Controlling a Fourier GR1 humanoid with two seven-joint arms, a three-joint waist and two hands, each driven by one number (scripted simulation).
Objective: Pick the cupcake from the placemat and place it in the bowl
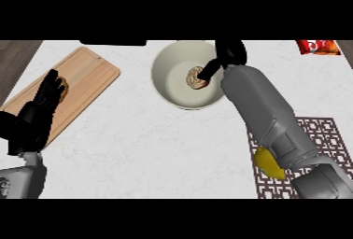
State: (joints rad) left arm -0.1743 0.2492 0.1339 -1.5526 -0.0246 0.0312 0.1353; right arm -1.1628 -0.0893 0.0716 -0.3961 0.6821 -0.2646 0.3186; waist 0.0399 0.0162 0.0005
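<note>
The cupcake (196, 77) is seen inside the bowl (169, 70), upper middle, half hidden by the right hand (224, 55), fingers curled on it. Left hand (43, 100) is rested at left, fingers curled.

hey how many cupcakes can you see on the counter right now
1. The cupcake sits inside the bowl, by the right hand. Another might be hidden under the left hand on the cutting board.

cupcake (196, 77): tan, inside bowl (169, 74) | placemat (324, 135): brown lattice, lower right
</note>
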